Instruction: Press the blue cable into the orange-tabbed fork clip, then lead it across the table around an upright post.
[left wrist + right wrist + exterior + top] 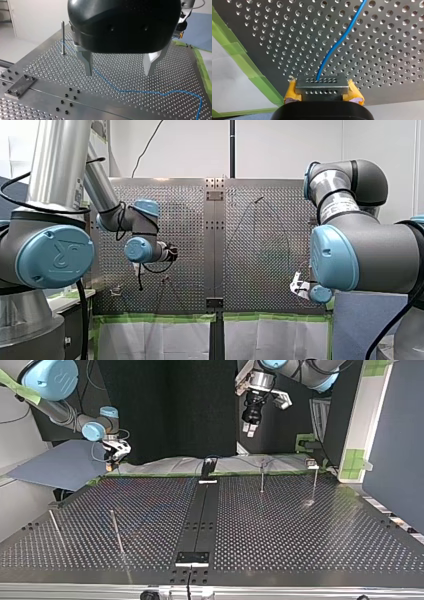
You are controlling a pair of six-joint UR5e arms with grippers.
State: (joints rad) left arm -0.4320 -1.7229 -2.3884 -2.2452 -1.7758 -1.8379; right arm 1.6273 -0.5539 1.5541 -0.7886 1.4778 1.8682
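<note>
Cable lies under wide-spread left gripper; right gripper clamps its metal block.

Perforated table: blue cable lying loose, post upright

Green tape atop a hanging white sheet, and a small bolted metal plate

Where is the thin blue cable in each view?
Front view: too faint to tell.
Top view: same.
Left wrist view: thin blue cable on the table under my open left gripper.
Right wrist view: leads ahead from the metal block my right gripper holds.
Shared: green tape at the table's edge.
</note>
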